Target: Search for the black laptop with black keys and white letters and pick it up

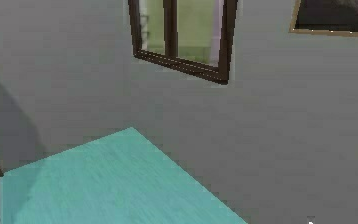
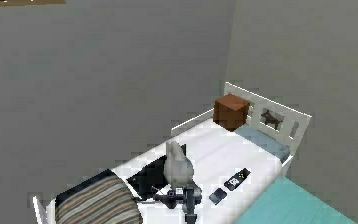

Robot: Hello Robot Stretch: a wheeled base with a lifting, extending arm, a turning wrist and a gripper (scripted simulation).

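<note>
A white bed (image 2: 202,150) stands against the grey wall in the arm side view. On its mattress lies a flat black thing (image 2: 147,181), perhaps the laptop, though its shape is too small to be sure. Just right of it rises a pale grey upright shape (image 2: 175,160). My arm comes up from the bottom edge, and the gripper (image 2: 173,198) sits in front of the mattress near that black thing. With the bed's things right behind it, I cannot tell whether it holds anything.
Also on the bed are a brown box (image 2: 230,110), a blue pillow (image 2: 262,140), two small dark things (image 2: 237,178) and a striped blanket (image 2: 92,200). Ahead, teal floor (image 1: 117,185) meets grey walls with a dark-framed window (image 1: 182,40) and a picture (image 1: 332,18).
</note>
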